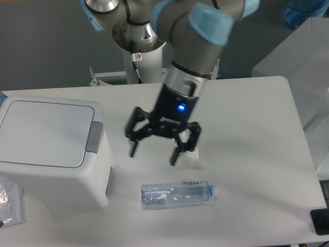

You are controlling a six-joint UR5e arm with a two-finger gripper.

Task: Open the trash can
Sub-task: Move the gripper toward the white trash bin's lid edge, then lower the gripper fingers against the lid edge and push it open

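The fingers (pixel 134 147) of the gripper (pixel 154 150) are spread wide and hold nothing, hanging over the table (pixel 257 128) at the middle of the frame — probably to press the grey push-button (pixel 93 137) of the trash can (pixel 51 149), closed at the left.

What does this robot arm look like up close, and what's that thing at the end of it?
The arm is built of thick silver-grey tubes joined by rounded joints with light blue caps. At its end sits a black hand with two forked, claw-like fingers and a small glowing blue light on its body. A thin dark cable hangs near the base column.
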